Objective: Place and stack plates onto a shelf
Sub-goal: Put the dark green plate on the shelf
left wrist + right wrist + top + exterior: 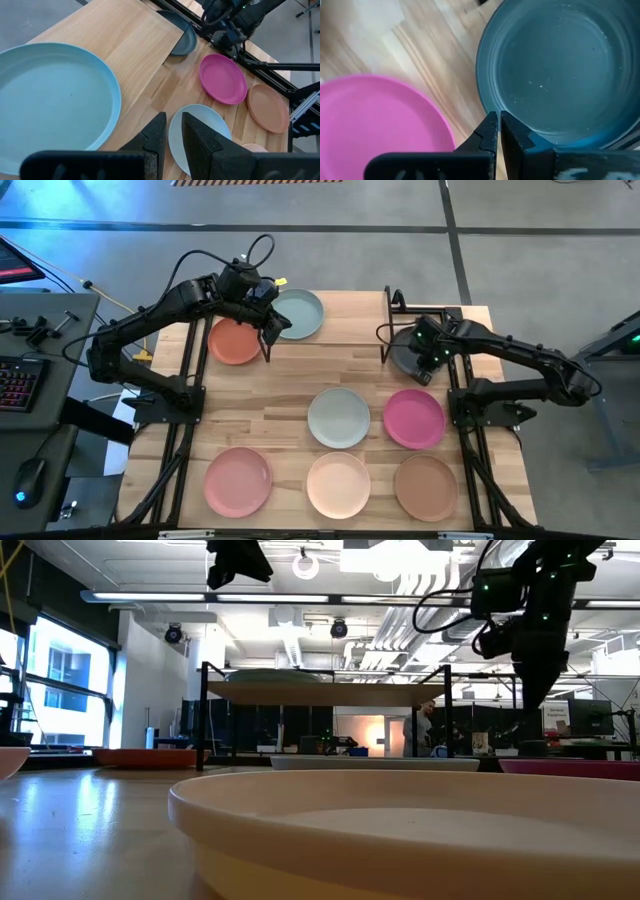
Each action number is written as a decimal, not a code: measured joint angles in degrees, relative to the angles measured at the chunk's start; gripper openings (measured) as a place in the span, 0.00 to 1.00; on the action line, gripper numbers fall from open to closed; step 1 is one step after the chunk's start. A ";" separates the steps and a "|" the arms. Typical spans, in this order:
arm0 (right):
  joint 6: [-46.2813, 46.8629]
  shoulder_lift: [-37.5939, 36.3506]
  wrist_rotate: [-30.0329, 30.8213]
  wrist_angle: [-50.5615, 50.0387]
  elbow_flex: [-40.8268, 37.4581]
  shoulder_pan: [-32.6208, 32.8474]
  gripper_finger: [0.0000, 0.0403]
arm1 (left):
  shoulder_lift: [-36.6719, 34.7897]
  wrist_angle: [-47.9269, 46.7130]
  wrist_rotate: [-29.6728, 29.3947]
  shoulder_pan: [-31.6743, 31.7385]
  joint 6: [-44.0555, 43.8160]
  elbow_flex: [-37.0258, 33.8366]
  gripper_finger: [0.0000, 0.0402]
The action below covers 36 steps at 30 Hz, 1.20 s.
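High view: shelf (345,320) at the table's far edge, carrying one sage green plate (298,314) at its left end. Orange plate (235,342) just beside the shelf; dark grey plate (408,355) at its right end. Wooden table (290,415) holds five more plates. Left gripper (268,332), fingers nearly shut, empty, above the shelf's left edge. Right gripper (432,360), fingers together, over the grey plate. Beyond: grey floor, a keyboard (18,383).

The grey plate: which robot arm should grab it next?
Probably the right. Its end effector hangs just above the grey plate, fingers nearly together. The left end effector is across the shelf, beside the mint plate.
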 joint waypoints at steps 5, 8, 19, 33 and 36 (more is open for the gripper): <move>-3.38 0.00 0.00 -1.43 0.00 0.93 0.01 | 0.00 0.00 -0.02 0.00 0.00 0.00 0.12; -4.38 0.00 -0.05 -2.08 0.00 1.79 0.07 | 0.00 0.00 0.00 0.00 0.00 0.00 0.12; -14.53 4.09 1.51 -0.14 -0.02 4.29 0.32 | 0.00 -0.02 -0.02 0.00 -0.03 0.00 0.12; -16.18 16.92 1.25 7.33 -0.07 4.29 0.33 | 0.00 -1.28 -0.02 0.00 0.48 0.00 0.12; -16.97 19.25 3.61 8.45 -0.07 4.29 0.33 | 0.00 -1.62 -0.02 0.00 0.50 0.00 0.12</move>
